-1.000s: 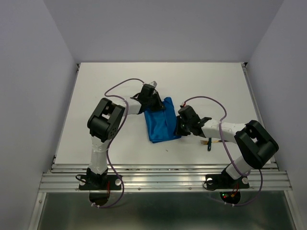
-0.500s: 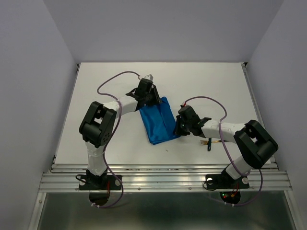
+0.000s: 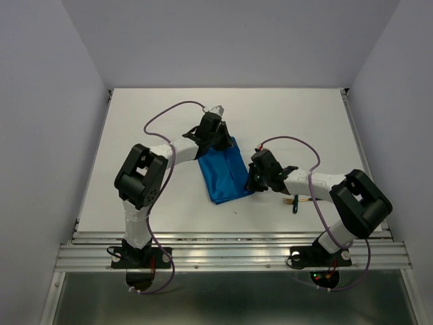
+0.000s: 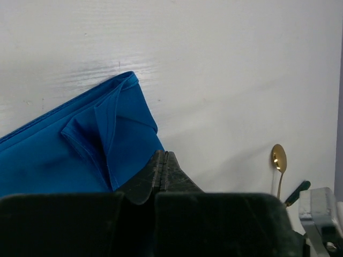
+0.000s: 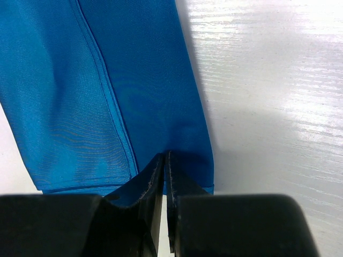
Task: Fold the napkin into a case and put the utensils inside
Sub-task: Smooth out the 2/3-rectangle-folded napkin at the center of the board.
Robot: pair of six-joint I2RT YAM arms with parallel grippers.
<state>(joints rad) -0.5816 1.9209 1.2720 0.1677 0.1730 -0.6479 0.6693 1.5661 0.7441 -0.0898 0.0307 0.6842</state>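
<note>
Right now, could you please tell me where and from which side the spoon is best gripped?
Grip the spoon by its thin handle, from straight above, closing across it: it lies flat on the table, and the gold bowl is wide and rounded. The right gripper, shut on the napkin, looks nearer.

Napkin (image 5: 69, 96) of finely woven blue cloth with a faint sheen and a stitched hem; table (image 5: 268, 80) smooth, glossy white with faint streaks; spoon (image 4: 278, 159) bowl of polished gold-coloured metal; right fingers (image 5: 147, 184) matt black, rough-edged.
</note>
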